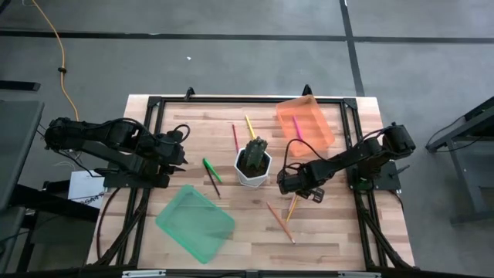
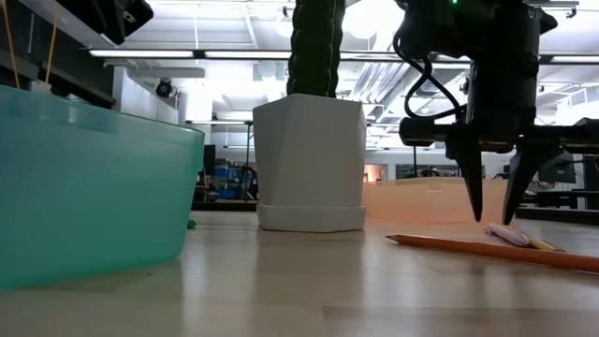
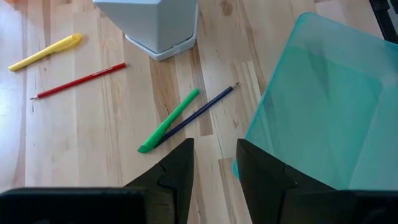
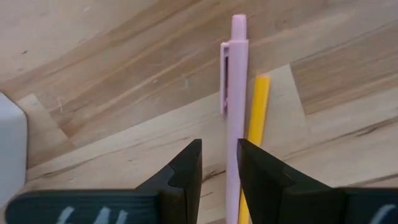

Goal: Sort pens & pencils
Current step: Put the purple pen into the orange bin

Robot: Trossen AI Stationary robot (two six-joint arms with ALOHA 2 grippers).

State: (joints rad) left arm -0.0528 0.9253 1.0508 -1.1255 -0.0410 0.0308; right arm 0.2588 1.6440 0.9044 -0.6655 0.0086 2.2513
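The right gripper, fingers slightly apart, is down at the pale pink plastic pen, apparently lengthwise between them.

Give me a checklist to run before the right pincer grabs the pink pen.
1. Right pincer open: ok.
2. Pink pen centred between its fingers: not ok, it lies by one finger.
3. Yellow pencil apart from the pen: not ok, right alongside it.
4. Pincer down at pen height: ok, tips down at the table.
5. Left pincer out of the way: ok, across the white pot, by the green tray.
6. Orange tray has room: ok.
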